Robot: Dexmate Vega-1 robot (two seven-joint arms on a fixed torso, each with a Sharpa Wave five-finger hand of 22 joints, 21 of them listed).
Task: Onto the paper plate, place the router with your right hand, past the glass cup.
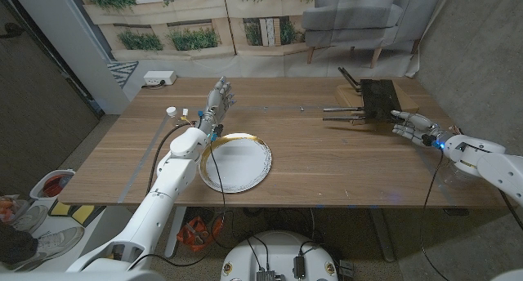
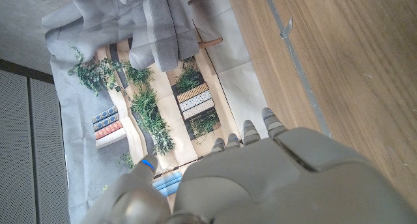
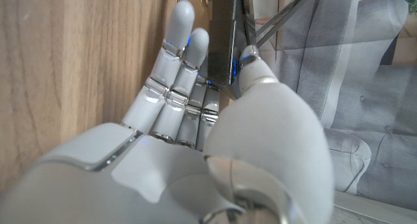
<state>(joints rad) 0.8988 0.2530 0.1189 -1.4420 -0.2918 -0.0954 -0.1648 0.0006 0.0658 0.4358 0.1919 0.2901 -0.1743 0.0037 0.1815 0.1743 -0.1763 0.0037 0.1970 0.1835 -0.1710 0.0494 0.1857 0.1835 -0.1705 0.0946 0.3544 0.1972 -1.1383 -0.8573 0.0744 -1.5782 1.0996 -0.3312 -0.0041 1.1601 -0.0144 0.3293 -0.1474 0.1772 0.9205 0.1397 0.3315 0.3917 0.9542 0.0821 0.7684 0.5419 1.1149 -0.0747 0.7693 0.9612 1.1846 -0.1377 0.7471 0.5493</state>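
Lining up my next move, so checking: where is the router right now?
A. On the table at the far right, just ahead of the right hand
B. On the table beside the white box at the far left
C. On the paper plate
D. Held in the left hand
A: the router lies on the table by its far right edge, with the right hand closed on it; the paper plate is bare.

Count on the bench (image 1: 327,162): one paper plate (image 1: 235,162), one black router (image 1: 377,98) with several antennas sticking out, exact number unclear. One small white cap-like item (image 1: 172,111), unidentifiable. Two robot hands: left robot hand (image 1: 218,97), right robot hand (image 1: 415,129). One white box (image 1: 159,78) on the floor beyond.
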